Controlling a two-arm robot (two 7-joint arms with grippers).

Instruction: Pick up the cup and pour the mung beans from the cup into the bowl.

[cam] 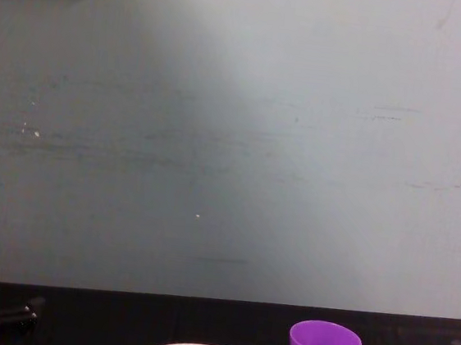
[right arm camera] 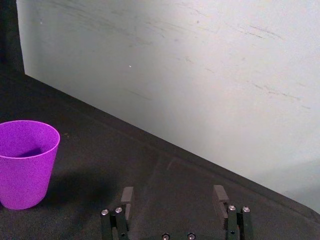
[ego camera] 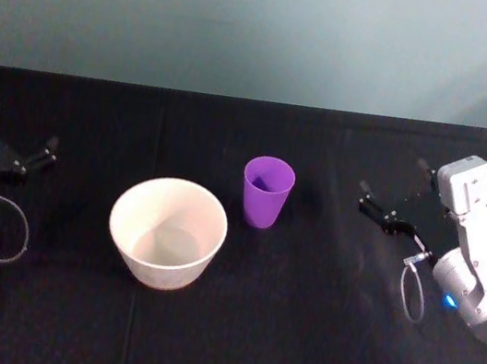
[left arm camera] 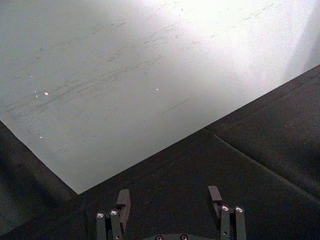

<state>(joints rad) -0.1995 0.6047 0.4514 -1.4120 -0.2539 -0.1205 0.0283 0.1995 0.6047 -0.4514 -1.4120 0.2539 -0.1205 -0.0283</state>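
cup (ego camera: pixel 267 191) upright on black bench (ego camera: pixel 292 340), approx centre, just R of bowl (ego camera: pixel 167 230) and a bit farther back, small gap, not touching. bowl upright, mouth up, on robot's L side of cup. cup contents: can't tell. R gripper (right arm camera: pixel 173 192) low over bench at R side, well apart from cup, jaws spread wide, nothing between them; cup shows ahead and off to one side in R wrist view. L gripper (left arm camera: pixel 169 194) near L edge of bench, well apart from bowl, jaws wide too, holding nothing, pointing toward pale wall (left arm camera: pixel 125 75).
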